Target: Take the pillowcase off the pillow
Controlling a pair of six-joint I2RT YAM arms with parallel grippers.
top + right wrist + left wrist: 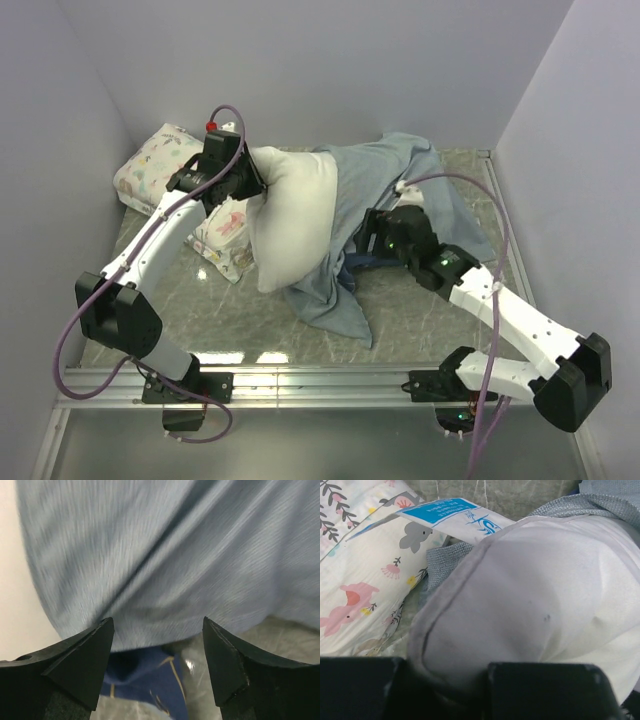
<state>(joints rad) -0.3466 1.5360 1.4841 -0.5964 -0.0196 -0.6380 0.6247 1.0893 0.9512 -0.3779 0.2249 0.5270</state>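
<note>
The plain white pillow [290,225] is held up over mid-table, more than half bared. The pillowcase [395,185], turned to its pale blue-grey inner side, still covers the pillow's right end and trails toward the front [335,305]. My left gripper [243,182] is shut on the pillow's bare left corner; in the left wrist view [445,690] the white seam edge [470,580] is pinched between the black fingers [545,690]. My right gripper [368,236] is open and empty beside the pillowcase. In the right wrist view [157,630] pale fabric [165,555] hangs just beyond the jaws, with a navy patch [150,680] below.
A floral-print pillow [158,162] lies at the back left, and another floral piece [225,238] lies under my left arm; it also shows in the left wrist view [360,595] with a blue-white label [450,511]. Grey walls close in on three sides. A metal rail [320,378] runs along the front.
</note>
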